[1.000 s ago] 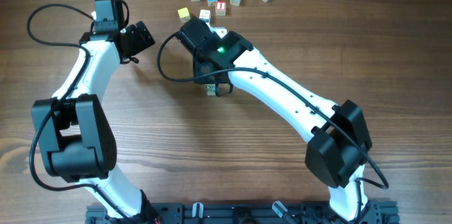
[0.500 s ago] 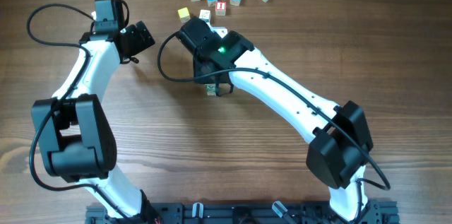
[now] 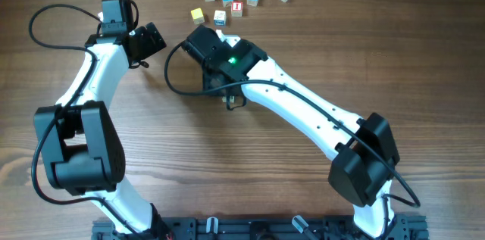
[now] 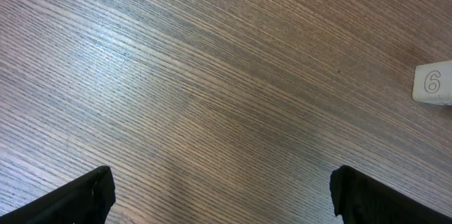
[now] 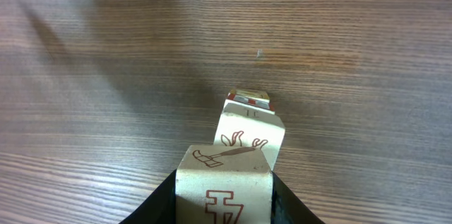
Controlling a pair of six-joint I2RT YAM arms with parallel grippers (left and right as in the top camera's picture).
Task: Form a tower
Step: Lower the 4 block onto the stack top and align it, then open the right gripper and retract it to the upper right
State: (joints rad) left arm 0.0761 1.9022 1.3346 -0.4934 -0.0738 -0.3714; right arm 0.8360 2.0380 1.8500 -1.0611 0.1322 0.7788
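**Two grippers, one cube held**

Your right gripper [image 5: 224, 201] is clamped on a red-printed letter cube [image 5: 224, 173], directly over the tower [image 5: 251, 136] standing mid-worktop [image 5: 106, 75]; whether they touch is unclear. Your left gripper [image 4: 222, 196] gapes wide, holding nothing.

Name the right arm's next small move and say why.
Probably lower gently straight down, then open. The right hand is shut on a cube over the tower, whose cubes look slightly askew, so a soft, square set-down seems safest.
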